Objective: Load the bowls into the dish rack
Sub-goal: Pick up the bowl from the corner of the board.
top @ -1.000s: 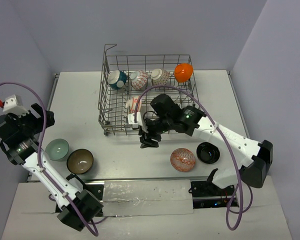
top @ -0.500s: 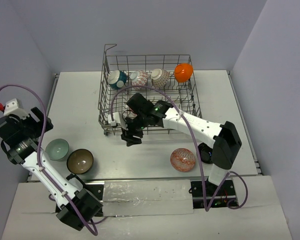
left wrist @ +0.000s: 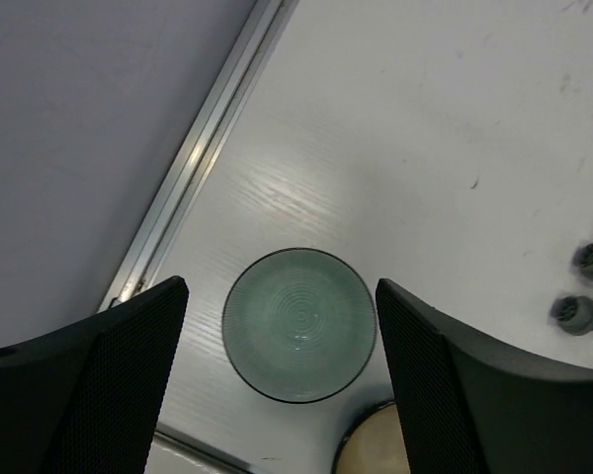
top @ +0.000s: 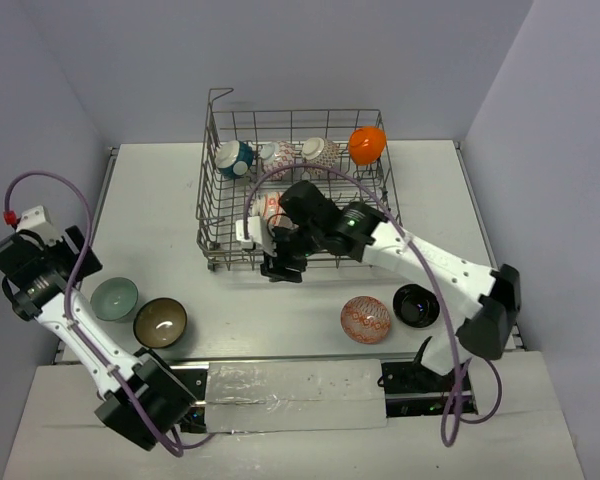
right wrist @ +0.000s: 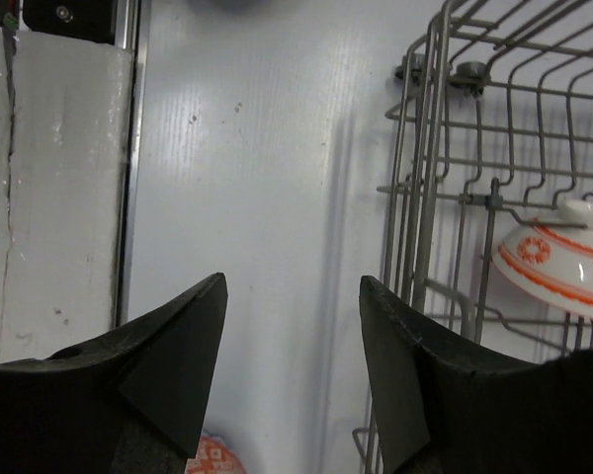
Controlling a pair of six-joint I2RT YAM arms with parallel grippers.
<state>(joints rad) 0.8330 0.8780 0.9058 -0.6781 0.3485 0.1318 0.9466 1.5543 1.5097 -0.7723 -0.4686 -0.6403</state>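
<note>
A flat white table [top: 150, 200] is enclosed by plain pale lilac walls [top: 380, 60] behind and beside it; a silver metal rail [left wrist: 193, 163] is fixed along its left edge.

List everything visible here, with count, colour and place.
dish rack: one, grey, far side of table
rack bowls: five, teal, three patterned white, orange, inside rack
pale green bowl: one, green, table, near left
brown bowl: one, brown, beside the green one
red-patterned bowl: one, red, table, near right
black bowl: one, black, beside the red one
left pincer: one, black, open over pale green bowl
right pincer: one, black, open, empty, beside rack's near edge
</note>
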